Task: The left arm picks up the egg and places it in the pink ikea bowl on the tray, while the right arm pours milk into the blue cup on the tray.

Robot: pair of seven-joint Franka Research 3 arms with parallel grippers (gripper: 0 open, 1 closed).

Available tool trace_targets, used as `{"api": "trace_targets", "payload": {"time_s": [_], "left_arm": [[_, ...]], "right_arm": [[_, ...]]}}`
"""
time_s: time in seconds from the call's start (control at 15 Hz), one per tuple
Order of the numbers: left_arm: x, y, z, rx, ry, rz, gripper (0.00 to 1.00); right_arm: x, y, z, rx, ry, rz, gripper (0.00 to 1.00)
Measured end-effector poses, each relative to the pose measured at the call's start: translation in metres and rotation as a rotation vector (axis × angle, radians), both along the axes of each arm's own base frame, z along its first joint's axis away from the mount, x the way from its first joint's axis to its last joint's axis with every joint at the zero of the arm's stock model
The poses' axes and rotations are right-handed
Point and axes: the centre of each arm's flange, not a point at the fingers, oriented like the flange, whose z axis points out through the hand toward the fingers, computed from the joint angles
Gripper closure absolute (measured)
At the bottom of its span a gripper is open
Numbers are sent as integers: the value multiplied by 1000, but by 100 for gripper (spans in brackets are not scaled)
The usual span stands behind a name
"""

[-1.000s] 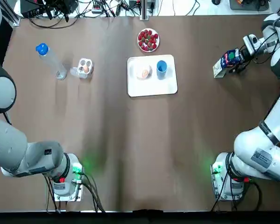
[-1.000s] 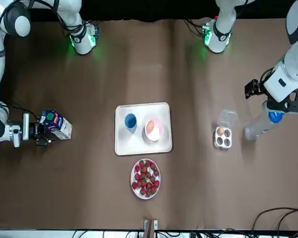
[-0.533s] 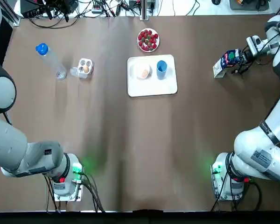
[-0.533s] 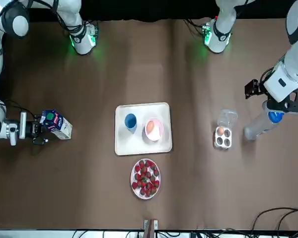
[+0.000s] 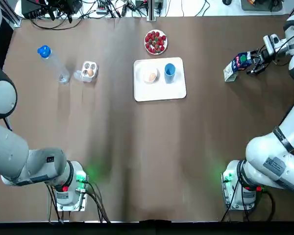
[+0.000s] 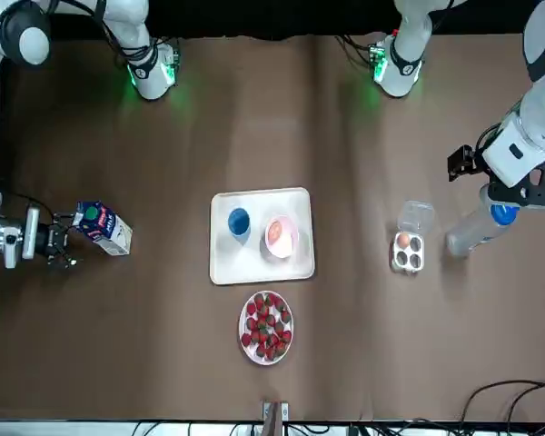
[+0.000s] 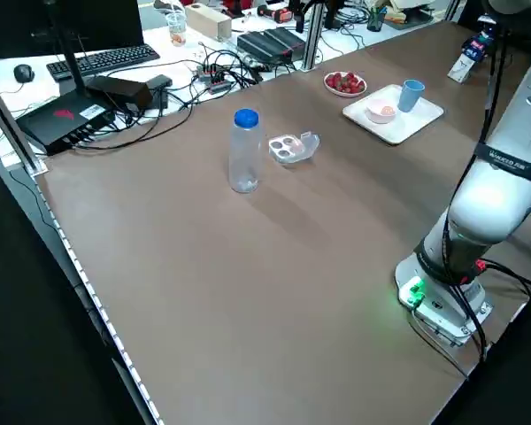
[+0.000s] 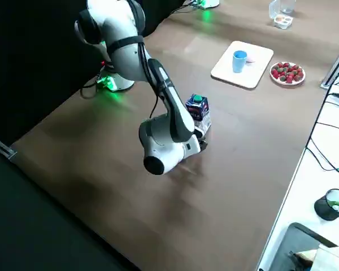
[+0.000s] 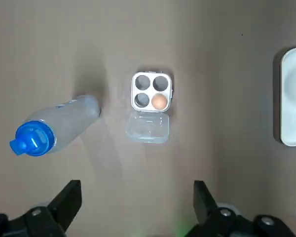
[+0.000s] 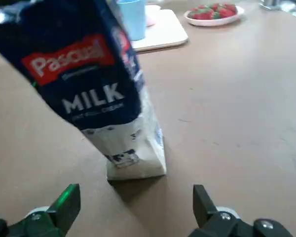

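Open brown counter (image 5: pixel 137 156) stretches from the arm bases to the white tray (image 5: pixel 176 90), which carries the pink bowl (image 6: pixel 293 238) holding an egg (image 6: pixel 275 234), and the blue cup (image 5: pixel 169 70). Near the right edge, the right end effector (image 10: pixel 136 190), spread wide and empty, faces the milk carton (image 5: pixel 236 65). The left end effector (image 9: pixel 136 190), also wide open and empty, hangs above the bottle (image 5: pixel 54 63) and egg box (image 5: pixel 89 71). Strawberries (image 5: pixel 156 41) sit beyond the tray.

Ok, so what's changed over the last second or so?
The right claw has drawn back from the milk carton toward the robot's right edge of the table. It is open and clear of the carton, which stands where it was. The left claw stays open, high up by the water bottle. The tray, blue cup, pink bowl with its egg, and egg box have not moved.
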Motion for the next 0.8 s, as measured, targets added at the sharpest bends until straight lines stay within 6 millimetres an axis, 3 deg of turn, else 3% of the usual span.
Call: {"api": "trace_targets", "payload": {"time_s": [0.33,0.8], "left_arm": [[0,0,0,0,0,0,0],[0,-2,0,0,0,-4,0]], "right_arm": [[24,4,47,-94,118,-71,0],[73,69,164,-396,303,-132,0]]}}
